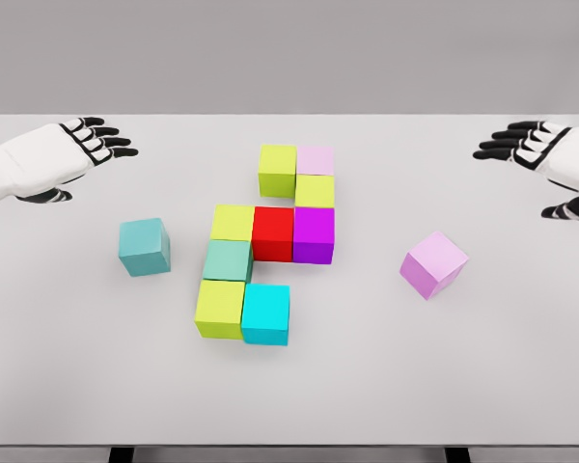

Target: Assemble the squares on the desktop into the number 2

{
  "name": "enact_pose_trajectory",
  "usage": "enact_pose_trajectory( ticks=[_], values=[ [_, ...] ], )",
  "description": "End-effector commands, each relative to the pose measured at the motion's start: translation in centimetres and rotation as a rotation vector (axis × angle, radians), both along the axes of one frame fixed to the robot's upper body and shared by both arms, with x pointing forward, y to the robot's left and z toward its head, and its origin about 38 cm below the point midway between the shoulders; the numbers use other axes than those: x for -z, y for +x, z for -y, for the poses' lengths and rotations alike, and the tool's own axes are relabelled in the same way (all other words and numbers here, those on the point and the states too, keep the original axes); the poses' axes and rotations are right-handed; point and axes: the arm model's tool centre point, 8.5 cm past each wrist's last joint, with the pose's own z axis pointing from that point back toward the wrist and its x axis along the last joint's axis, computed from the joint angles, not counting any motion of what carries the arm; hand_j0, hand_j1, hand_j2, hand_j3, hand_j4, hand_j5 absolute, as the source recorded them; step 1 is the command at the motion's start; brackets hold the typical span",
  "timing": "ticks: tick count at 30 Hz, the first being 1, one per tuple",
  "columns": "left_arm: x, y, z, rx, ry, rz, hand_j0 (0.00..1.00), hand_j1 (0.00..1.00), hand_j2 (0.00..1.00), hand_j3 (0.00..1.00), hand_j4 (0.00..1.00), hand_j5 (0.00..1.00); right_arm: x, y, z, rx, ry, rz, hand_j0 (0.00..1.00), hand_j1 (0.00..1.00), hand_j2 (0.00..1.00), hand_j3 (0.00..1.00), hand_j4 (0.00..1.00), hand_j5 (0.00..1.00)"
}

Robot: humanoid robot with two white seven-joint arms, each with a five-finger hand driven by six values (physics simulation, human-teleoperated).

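Cubes cluster mid-table, touching; a teal cube sits towards the left edge, a pink one right. Left hand and right hand hover, fingers spread, empty.

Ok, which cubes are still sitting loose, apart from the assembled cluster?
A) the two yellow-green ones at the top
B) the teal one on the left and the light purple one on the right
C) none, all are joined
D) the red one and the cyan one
B: the teal cube and the light purple cube each stand alone, clear of the cluster.
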Motion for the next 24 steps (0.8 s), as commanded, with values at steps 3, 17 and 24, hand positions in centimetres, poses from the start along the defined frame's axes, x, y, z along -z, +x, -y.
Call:
enact_pose_trajectory(
  ticks=[3,17,24],
  values=[
    [-0.1,0.0,-0.1,-0.002,-0.005,-0.001,1.0,1.0,1.0,1.0,1.0,1.0,-0.4,-0.3,-0.6,-0.022,-0.006,-0.006,1.0,1.0,1.0,1.0,1.0,1.0],
    [2.4,-0.6,0.7,0.027,0.095,-0.092,1.0,1.0,1.0,1.0,1.0,1.0,-3.6,-1.4,0.0,-0.046,-0.229,-0.007,1.0,1.0,1.0,1.0,1.0,1.0],
    [2.5,-0.7,1.4,0.066,0.141,-0.111,1.0,1.0,1.0,1.0,1.0,1.0,-2.8,-1.5,0.0,-0.049,-0.264,-0.049,1.0,1.0,1.0,1.0,1.0,1.0]
  ],
)
